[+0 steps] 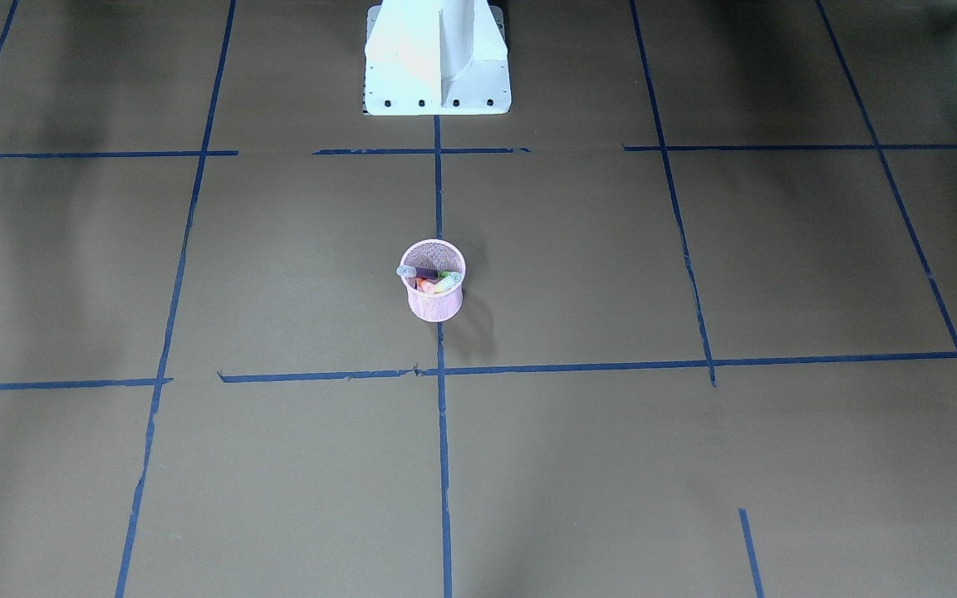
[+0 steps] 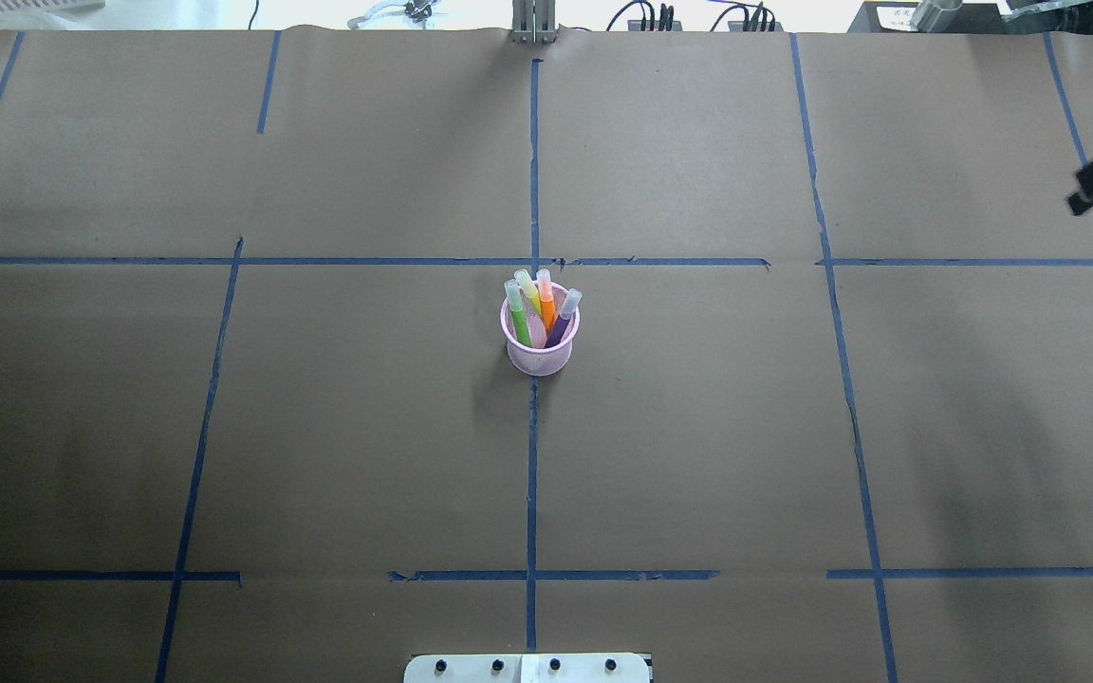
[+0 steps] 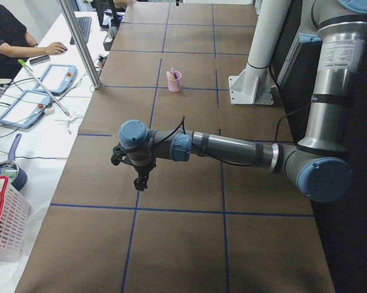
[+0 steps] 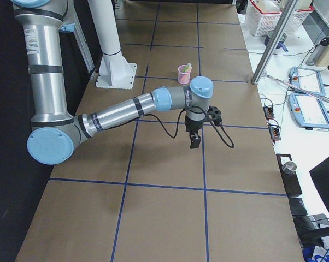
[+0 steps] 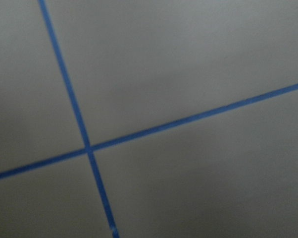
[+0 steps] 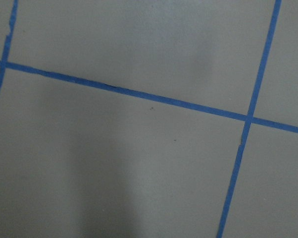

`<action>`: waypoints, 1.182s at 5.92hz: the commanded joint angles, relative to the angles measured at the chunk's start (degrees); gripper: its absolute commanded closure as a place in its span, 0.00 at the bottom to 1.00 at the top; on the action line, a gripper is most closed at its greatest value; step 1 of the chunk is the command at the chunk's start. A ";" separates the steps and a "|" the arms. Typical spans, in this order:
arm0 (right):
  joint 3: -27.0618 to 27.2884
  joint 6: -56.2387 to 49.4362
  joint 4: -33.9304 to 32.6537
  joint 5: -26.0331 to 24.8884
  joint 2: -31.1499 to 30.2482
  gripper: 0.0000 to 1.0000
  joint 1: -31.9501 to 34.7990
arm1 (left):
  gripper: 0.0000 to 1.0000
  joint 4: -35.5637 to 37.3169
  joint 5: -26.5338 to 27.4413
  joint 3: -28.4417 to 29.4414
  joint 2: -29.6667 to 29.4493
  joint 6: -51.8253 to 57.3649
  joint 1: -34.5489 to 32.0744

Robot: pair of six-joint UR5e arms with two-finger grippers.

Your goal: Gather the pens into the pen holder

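Overhead exterior: pens in holder, both arms well clear

The holder stands upright near the middle of the table, on the central tape line. The green pen, orange pen and purple pen lean inside it, pale caps up and above the rim. A fourth, yellowish cap seems to show beside the green one. No pen lies on the table in any view, so the task looks done.

The left gripper hangs over bare paper, well apart from the holder. It shows only in the exterior left view, and its jaws are apart. The right gripper hangs likewise on the other side. Only a dark sliver of it reaches the overhead edge, and its jaws are apart too. Both wrist views show only tape and paper.

The pens are probably light, stiff and smooth-sided. A pinch across the barrel below the cap should hold best, since the round body may slip or roll. The mesh holder looks light and easy to tip, so it would be best held at the rim or wall, gently.
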 commanded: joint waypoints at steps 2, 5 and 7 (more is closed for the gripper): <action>-4.91 -13.06 -0.05 5.27 -6.02 0.00 7.75 | 0.00 4.36 0.10 0.54 0.98 -0.16 -2.79; -7.12 -12.73 8.69 4.68 -9.45 0.00 7.75 | 0.00 4.80 0.97 0.02 0.89 -0.60 -3.94; -7.48 -12.55 9.71 4.68 -9.72 0.00 7.75 | 0.00 4.89 9.49 -1.12 1.76 0.27 -4.20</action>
